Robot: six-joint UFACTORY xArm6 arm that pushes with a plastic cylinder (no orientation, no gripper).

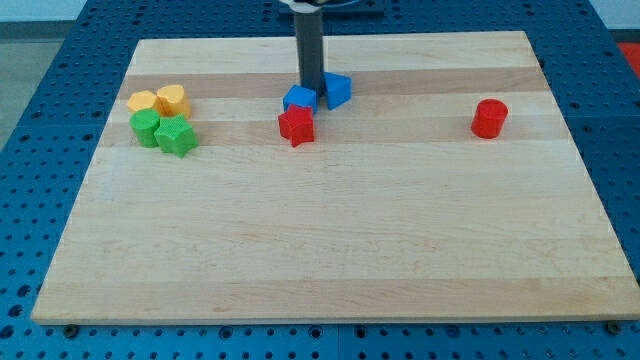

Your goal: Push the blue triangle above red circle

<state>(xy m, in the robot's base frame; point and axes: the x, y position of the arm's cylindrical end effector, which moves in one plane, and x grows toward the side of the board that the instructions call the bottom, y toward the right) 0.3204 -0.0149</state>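
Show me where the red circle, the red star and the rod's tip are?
red circle (489, 118), camera view, its front side.
red star (296, 125), camera view, its top face.
my tip (311, 86), camera view, rod's lower end.

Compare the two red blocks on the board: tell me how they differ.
Shape: the red star has points, while the red circle is a round cylinder.
Place: the red star sits near the board's middle; the red circle lies far toward the view's right.
Company: the red star touches a blue block close to my tip; the red circle stands alone.
Both share one red colour and similar size.
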